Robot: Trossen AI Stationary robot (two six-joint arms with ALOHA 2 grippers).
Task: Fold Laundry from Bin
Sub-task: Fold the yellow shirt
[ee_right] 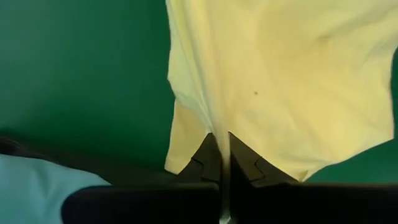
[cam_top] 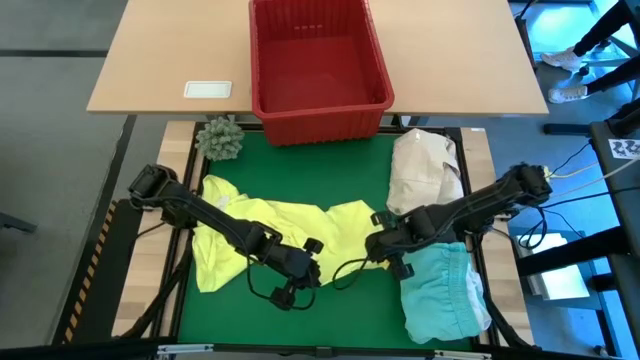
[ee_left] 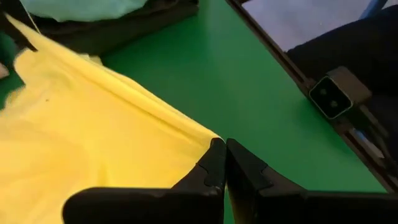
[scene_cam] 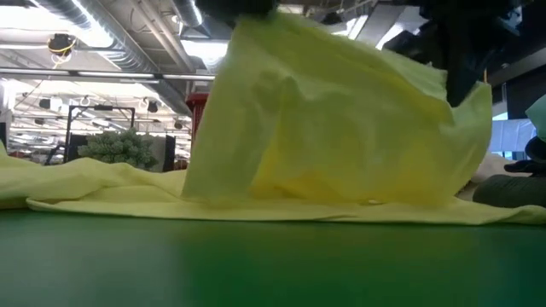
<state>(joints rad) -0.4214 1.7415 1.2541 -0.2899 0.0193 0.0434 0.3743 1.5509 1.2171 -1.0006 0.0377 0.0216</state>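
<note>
A robotics lab in an open industrial hall

Above me run exposed ceiling ducts (scene_cam: 128, 38) and strip lights; my green mat (cam_top: 300, 170) sits on a framed counter (cam_top: 170, 140) trailing cables (cam_top: 575, 160) beside a wooden table (cam_top: 170, 50).

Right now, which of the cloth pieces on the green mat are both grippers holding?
The bright yellow garment, spread across the mat's middle. The left gripper and right gripper are each shut on its edge; the turquoise garment and cream bundle lie untouched at the right.
</note>
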